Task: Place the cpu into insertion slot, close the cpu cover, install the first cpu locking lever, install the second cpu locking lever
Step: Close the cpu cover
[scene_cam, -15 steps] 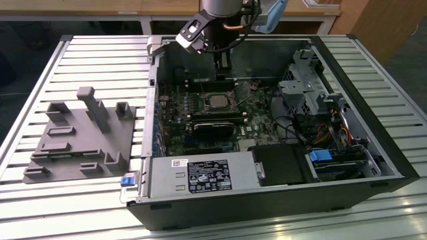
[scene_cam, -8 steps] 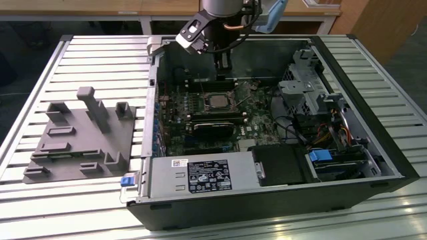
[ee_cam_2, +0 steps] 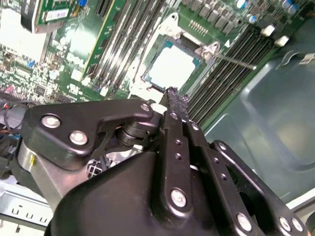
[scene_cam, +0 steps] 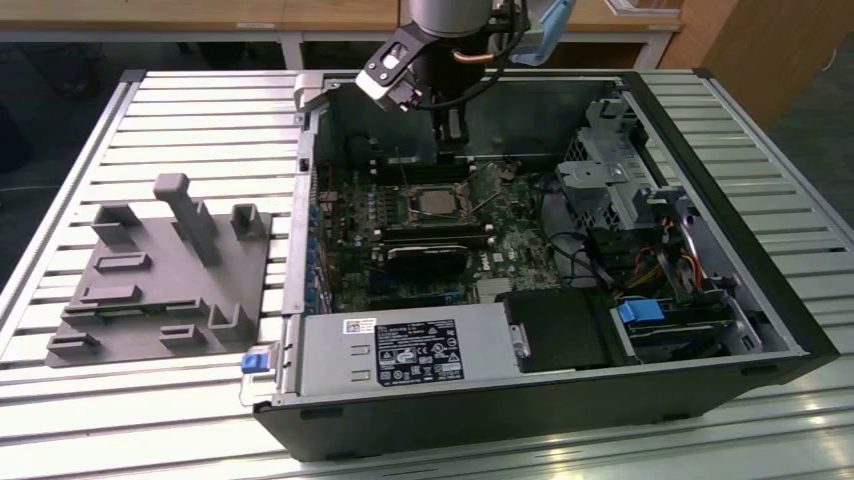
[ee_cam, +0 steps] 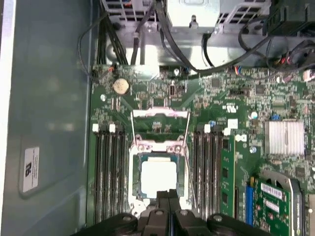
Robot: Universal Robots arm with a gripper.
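The cpu (ee_cam: 158, 176) lies in the insertion slot (ee_cam: 135, 169)

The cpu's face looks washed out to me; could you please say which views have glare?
Second wrist view: the cpu is blown out to near white. First wrist view: it is pale, edges clear. Exterior view: it reads dull grey; the glare sits on the slatted table instead.
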